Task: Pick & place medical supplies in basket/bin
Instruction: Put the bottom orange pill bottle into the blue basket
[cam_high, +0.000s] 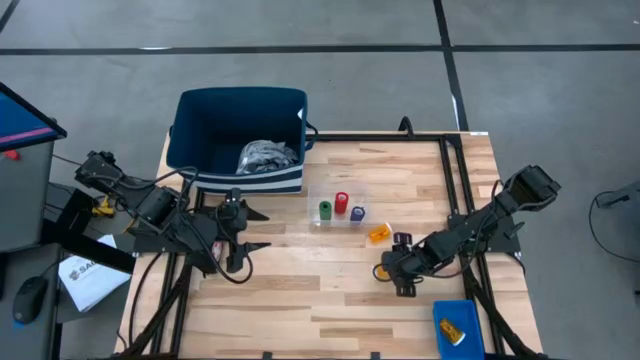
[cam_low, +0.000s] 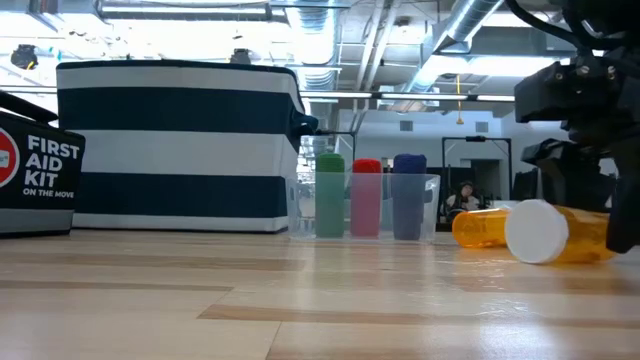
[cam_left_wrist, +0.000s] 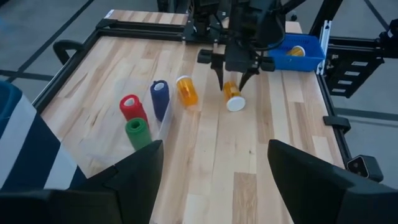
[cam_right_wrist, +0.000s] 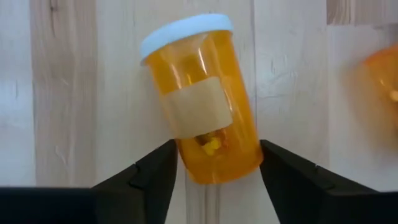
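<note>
Pill bottle (cam_right_wrist: 200, 99) lies on its side on the table (cam_high: 300, 300), right-centre, between the right gripper's (cam_high: 388, 272) fingers; its base end sits in the gap, fingers flank it but contact isn't clear, so not gripped yet as far as I can tell. Long axis runs roughly level w/ the tabletop, white cap pointing away from the wrist, slightly skewed.

Progress: grey cloth bundle (cam_high: 266, 156) is in the navy basket (cam_high: 215, 105) far left; one bottle in the blue bin (cam_high: 462, 340) near right. Left to do: this bottle, a second bottle (cam_high: 378, 234) just beside it, plus green (cam_high: 325, 210), red (cam_high: 341, 202), purple (cam_high: 358, 213) cylinders in the clear tray (cam_high: 338, 190).

Left gripper (cam_high: 256, 230) idles spread, left side, nothing held.
</note>
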